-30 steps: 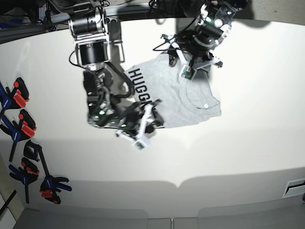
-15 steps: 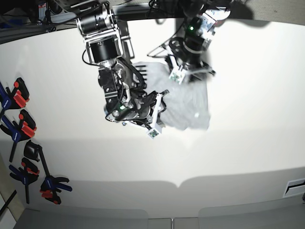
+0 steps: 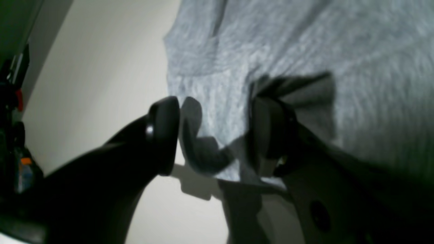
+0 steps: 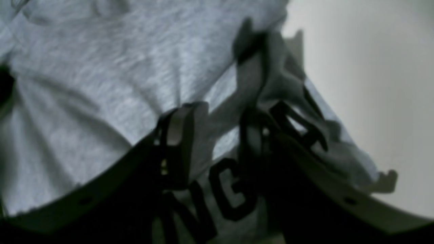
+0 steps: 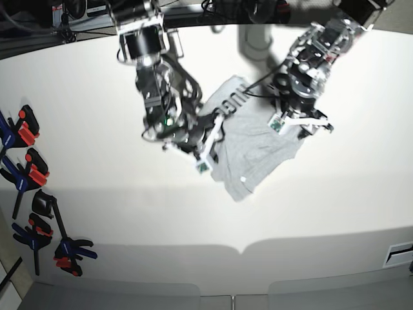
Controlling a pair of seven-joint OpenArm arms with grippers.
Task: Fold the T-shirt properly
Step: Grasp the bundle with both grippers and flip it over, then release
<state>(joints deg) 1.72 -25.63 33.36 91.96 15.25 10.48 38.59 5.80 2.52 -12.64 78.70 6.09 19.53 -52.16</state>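
The grey T-shirt (image 5: 255, 145) lies crumpled in the middle of the white table, with black lettering (image 5: 230, 103) showing at its back left. My right gripper (image 5: 210, 145) is at the shirt's left edge. In the right wrist view the right gripper (image 4: 215, 139) has its jaws apart over the lettered cloth (image 4: 84, 84), and a fold of fabric is bunched against one finger (image 4: 254, 142). My left gripper (image 5: 300, 124) is at the shirt's right edge. In the left wrist view the left gripper (image 3: 217, 132) is partly open just above the shirt's hem (image 3: 305, 40).
Several blue, black and red clamps (image 5: 26, 174) lie along the table's left edge. A seam (image 5: 240, 248) crosses the table at the front. Cables and arm bases crowd the back edge (image 5: 213, 16).
Both arms have swung to the right and the shirt went with them, turning and bunching. The left gripper moved from the back centre down to the shirt's right side.
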